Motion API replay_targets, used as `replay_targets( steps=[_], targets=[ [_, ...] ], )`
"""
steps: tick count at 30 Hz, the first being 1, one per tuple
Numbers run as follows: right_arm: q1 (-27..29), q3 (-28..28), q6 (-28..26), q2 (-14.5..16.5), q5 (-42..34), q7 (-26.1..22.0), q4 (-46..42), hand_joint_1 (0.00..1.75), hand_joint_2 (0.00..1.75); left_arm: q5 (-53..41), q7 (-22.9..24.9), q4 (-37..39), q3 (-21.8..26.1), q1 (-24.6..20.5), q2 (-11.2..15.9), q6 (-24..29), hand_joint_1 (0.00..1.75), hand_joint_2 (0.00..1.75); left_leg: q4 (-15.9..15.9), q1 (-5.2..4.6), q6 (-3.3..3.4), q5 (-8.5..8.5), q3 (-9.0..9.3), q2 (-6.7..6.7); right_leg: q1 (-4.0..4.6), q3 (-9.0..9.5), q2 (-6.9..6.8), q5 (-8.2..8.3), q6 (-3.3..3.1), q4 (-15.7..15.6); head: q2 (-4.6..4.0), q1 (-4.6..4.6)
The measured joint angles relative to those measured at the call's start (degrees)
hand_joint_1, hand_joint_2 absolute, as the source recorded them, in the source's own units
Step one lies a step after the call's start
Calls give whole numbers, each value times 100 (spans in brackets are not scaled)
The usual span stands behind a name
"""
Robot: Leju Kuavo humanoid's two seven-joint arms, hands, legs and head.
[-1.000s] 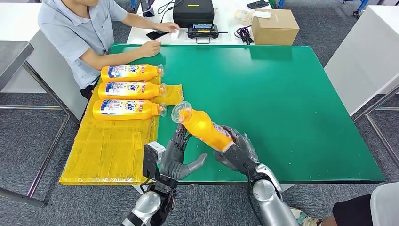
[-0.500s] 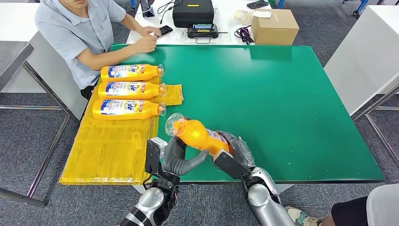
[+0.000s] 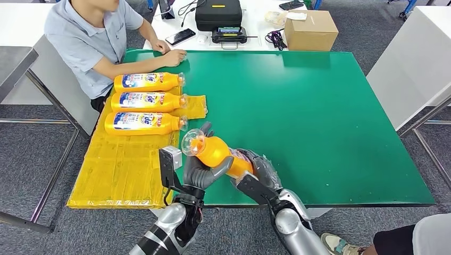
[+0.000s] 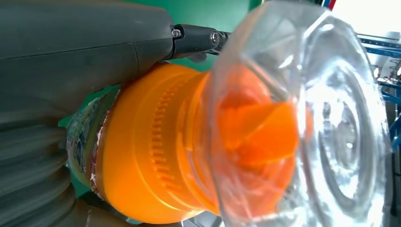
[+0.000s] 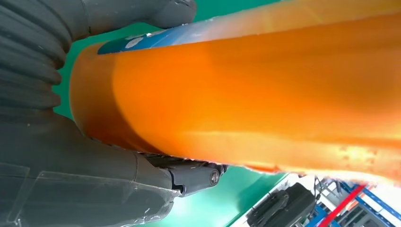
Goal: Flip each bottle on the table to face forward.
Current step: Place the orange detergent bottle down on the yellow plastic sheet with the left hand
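Observation:
An orange bottle [image 3: 215, 151] with a clear cap [image 3: 192, 142] hangs tilted above the green table's near edge, cap toward the left. My right hand [image 3: 255, 172] grips its lower body and label end. My left hand [image 3: 199, 172] wraps the shoulder below the cap, thumb in front and fingers behind. The left wrist view has the cap and orange neck [image 4: 161, 146] right against my left hand [image 4: 71, 61]. In the right wrist view the orange body [image 5: 265, 94] lies in my right hand [image 5: 71, 156]. Three more orange bottles [image 3: 146, 82] [image 3: 149, 101] [image 3: 142, 122] lie label-up on a yellow mat [image 3: 122, 170].
The green table [image 3: 308, 106] stretches wide to the right. A person in a grey shirt [image 3: 85, 42] sits at the far left corner with a forearm on the table edge. Behind stand a black case [image 3: 218, 13] and a cardboard box [image 3: 311, 29].
My right hand carried the bottle left and lower. My left hand rose and closed around its shoulder. The person's hands shifted along the far table edge.

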Motion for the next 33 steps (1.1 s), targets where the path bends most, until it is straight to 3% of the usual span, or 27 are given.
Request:
replay_targets(
  steps=[2, 3, 4, 14, 16, 18, 20, 28, 33],
  targets=[
    [-36, 14, 39, -10, -142, -46, 29, 175, 175, 98, -24, -12, -20, -5, -1, -60, 134, 175, 0, 0, 0, 0, 0, 0, 0, 0, 0, 0, 0, 0, 0, 1],
    [-57, 24, 67, -16, -211, -72, 47, 175, 175, 151, -31, -22, -31, -7, -1, -98, 169, 175, 0, 0, 0, 0, 0, 0, 0, 0, 0, 0, 0, 0, 0, 1],
    [-77, 33, 100, -24, -285, -95, 64, 175, 175, 201, -33, -35, -42, -8, -1, -135, 175, 175, 0, 0, 0, 0, 0, 0, 0, 0, 0, 0, 0, 0, 0, 1],
    [-144, 51, 541, -117, -1017, -181, 131, 175, 175, 372, -141, -61, -162, -9, 44, -181, 175, 175, 0, 0, 0, 0, -3, -1, 0, 0, 0, 0, 0, 0, 0, 1],
    [-168, 56, 577, -133, -1094, -180, 131, 123, 175, 233, -252, -57, -218, -19, 45, -6, 175, 175, 0, 0, 0, 0, -4, -1, 0, 0, 0, 0, 0, 0, 0, 2],
    [-205, 74, 592, -138, -1137, -175, 131, 36, 175, 15, -412, -41, -294, -51, 43, 286, 175, 175, 0, 0, 0, 0, -4, -1, 0, -1, -1, 0, 0, 0, 0, 2],
    [-254, 103, 601, -132, -1170, -153, 131, 0, 175, -224, -549, -11, -363, -102, 38, 564, 175, 175, 0, 0, 0, 0, -4, -1, 0, -1, 0, 0, 0, 1, 0, 2],
    [-347, 136, 146, -125, -875, 2, 131, 0, 175, -1060, -832, 40, -415, -163, 45, 1319, 175, 175, 0, 0, 0, 1, -3, -4, 0, -1, -1, 0, 0, 1, 0, 1],
    [-238, 133, -205, -187, -539, 23, 131, 0, 175, -1638, -773, -126, -404, -136, 105, 1566, 175, 175, 0, 0, 0, 0, -6, -3, 0, -3, -1, 0, 1, 1, 0, 2]
  ],
)
